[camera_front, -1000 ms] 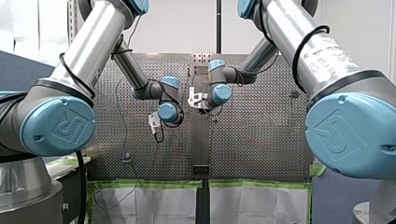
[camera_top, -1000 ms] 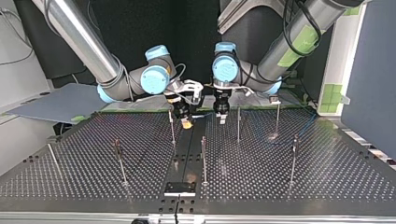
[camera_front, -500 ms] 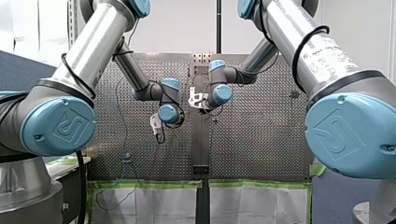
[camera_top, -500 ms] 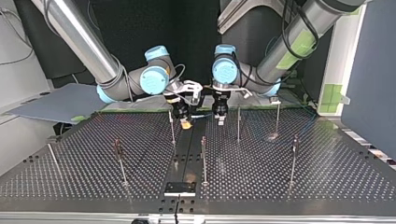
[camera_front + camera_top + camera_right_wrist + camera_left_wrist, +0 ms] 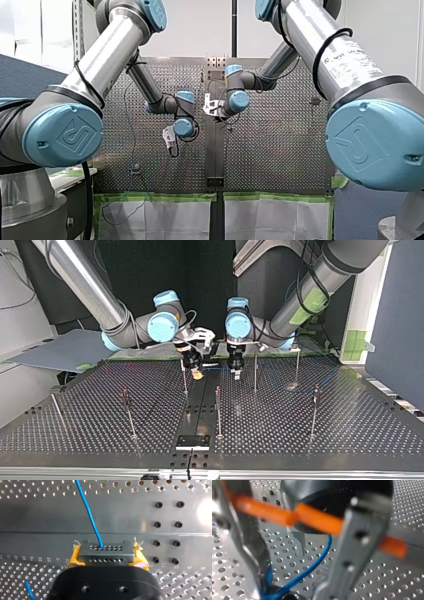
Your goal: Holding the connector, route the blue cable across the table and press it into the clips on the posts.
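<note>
This is a robotics lab: my left arm [image 5: 107, 55] and my right arm [image 5: 325, 50], both industrial, stand at a perforated metal counter [image 5: 350, 425] with thin posts [image 5: 313, 412] and green tape [image 5: 155, 196] along its edge.

The connector [image 5: 104, 551] sits in my right end effector [image 5: 106, 559], beside my left end effector [image 5: 236, 371], at the tabletop's [image 5: 300, 430] arm-side edge.

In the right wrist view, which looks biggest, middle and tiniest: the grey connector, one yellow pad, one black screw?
Grey connector, largest.
Yellow pad, middle.
Black screw, smallest, though it lies farther away, so its true size is unsure.
</note>
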